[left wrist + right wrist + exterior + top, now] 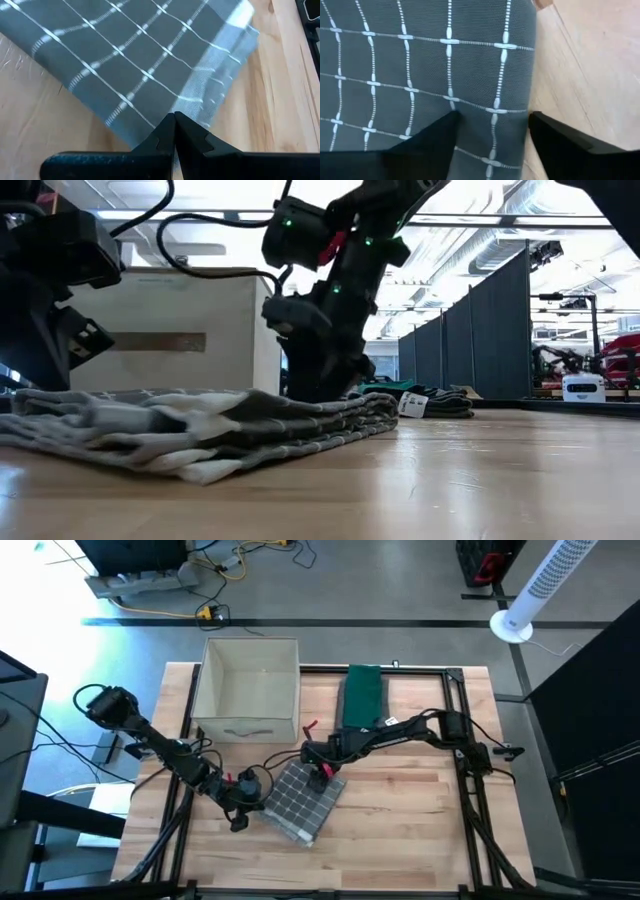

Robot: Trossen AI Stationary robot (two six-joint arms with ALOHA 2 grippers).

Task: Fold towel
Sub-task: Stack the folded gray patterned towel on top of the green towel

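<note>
Folded grey checked towel (303, 799) lies mid-table, near the box (248, 690). Left gripper (173, 131) clenched at its left edge, pinching no cloth; right gripper (492, 131) spread over its far corner, likely pressing the fold.

Towel (304, 798) lies before box (250, 690), between arms

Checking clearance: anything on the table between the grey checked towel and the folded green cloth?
Only the right gripper at the grey checked towel's far edge, then bare wood up to the green cloth; the high view shows it.

Left end effector (174, 131) closed — right (492, 131) spread
</note>
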